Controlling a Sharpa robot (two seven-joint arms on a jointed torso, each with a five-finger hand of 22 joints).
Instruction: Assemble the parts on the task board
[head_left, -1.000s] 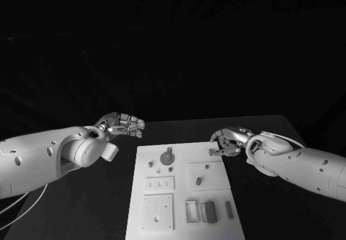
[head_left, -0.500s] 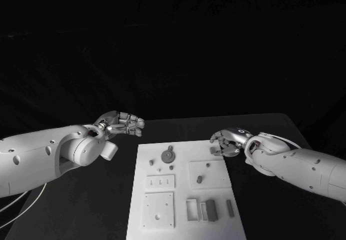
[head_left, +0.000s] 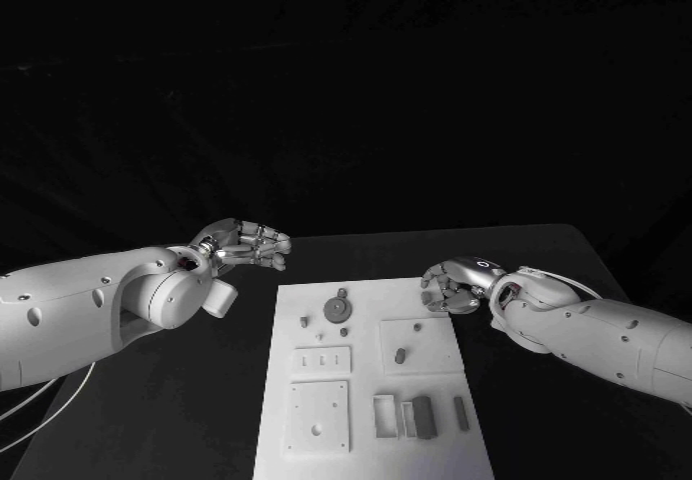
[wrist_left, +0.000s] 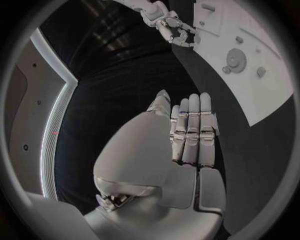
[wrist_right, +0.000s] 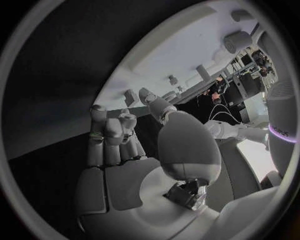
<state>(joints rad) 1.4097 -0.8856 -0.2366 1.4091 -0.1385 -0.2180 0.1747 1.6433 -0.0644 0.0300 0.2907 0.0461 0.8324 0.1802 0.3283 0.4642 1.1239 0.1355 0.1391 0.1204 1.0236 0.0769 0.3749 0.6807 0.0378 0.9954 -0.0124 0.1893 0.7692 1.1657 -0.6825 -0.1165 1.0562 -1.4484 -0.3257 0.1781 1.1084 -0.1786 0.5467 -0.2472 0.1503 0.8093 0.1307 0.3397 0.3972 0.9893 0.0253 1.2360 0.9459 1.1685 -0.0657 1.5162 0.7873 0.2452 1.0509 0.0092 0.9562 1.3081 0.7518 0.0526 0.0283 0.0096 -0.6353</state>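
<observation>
The white rectangular task board (head_left: 368, 375) is lying in the middle of the black tabletop (head_left: 519, 260), running from near to far. Small grey parts are spread over it: a round grey disc (head_left: 338, 309) toward the far left, a small grey peg (head_left: 398, 354) on a raised square plate at mid-board, upright grey blocks (head_left: 420, 417) near the front right.

The silver many-fingered right hand (head_left: 454, 287) is being held at the far right corner of the board, fingers curled inward. A small grey piece (head_left: 431, 283) is showing at its fingertips at the board's edge; whether it is being pinched or merely touched cannot be told.

The silver many-fingered left hand (head_left: 248, 245) is being held just beyond the board's far left corner, over bare tabletop, fingers curled in with nothing seen in them. In the left wrist view those fingers (wrist_left: 190, 131) are lying side by side, pressed together.

Judgement: a pick-up at the far right corner is being worked. A firm pinch on the piece is being called for next, then a carry to its matching seat; which seat cannot be told.

The room beyond the tabletop is lying in darkness.
</observation>
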